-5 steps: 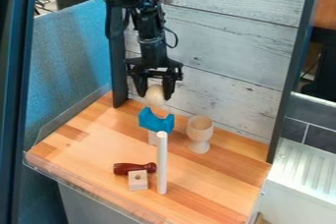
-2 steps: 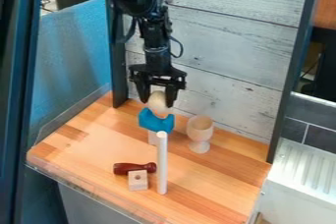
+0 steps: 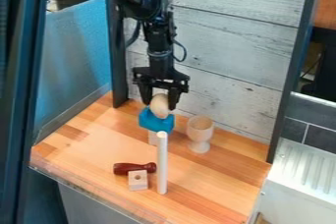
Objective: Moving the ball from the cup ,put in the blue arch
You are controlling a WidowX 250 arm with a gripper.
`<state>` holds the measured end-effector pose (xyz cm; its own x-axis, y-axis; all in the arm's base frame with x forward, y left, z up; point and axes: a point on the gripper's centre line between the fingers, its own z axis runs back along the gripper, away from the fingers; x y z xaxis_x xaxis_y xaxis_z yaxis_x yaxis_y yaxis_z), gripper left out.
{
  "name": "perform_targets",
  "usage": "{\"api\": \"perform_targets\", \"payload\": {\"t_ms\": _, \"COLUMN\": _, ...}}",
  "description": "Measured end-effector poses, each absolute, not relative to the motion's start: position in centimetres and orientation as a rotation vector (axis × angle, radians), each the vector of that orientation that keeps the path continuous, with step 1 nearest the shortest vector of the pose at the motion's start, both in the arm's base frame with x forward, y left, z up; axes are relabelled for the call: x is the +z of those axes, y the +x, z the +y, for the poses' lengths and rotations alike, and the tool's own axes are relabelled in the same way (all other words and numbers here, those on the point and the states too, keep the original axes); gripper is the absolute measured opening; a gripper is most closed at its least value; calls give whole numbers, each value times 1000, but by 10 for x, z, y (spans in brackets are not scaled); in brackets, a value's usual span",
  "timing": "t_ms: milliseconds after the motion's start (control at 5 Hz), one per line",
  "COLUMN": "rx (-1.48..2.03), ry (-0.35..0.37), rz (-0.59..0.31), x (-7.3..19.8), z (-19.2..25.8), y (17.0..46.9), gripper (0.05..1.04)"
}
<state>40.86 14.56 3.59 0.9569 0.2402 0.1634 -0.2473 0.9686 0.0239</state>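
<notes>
The gripper (image 3: 159, 104) hangs at the upper middle of the camera view, shut on the pale wooden ball (image 3: 159, 106). Directly below, the blue arch (image 3: 156, 121) curves upward like a cradle, and the ball's lower part overlaps its hollow in the view; whether they touch I cannot tell. A light wooden block shows under the arch. To the right stands the wooden cup (image 3: 200, 128), upright on its stem, apart from the gripper.
A white rod (image 3: 162, 164) stands upright in front of the arch. Left of it lie a dark red handle-shaped piece (image 3: 134, 168) and a small wooden block (image 3: 138, 180). Behind the counter (image 3: 85, 154) rises a plank wall (image 3: 230, 46).
The gripper has come down and slightly to the right with the ball, from above the arch to its hollow. Arch and cup have kept their places.
</notes>
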Motion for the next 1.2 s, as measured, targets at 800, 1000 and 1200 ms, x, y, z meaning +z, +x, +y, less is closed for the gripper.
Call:
{"api": "perform_targets", "payload": {"t_ms": 800, "rx": 252, "ry": 36, "rz": -128, "x": 35, "z": 142, "y": 404, "gripper": 1001}}
{"api": "perform_targets", "payload": {"t_ms": 1000, "rx": 254, "ry": -4, "rz": -124, "x": 44, "z": 143, "y": 406, "gripper": 1001}}
{"api": "perform_targets", "payload": {"t_ms": 1200, "rx": 265, "ry": -64, "rz": -137, "x": 67, "z": 152, "y": 402, "gripper": 1001}}
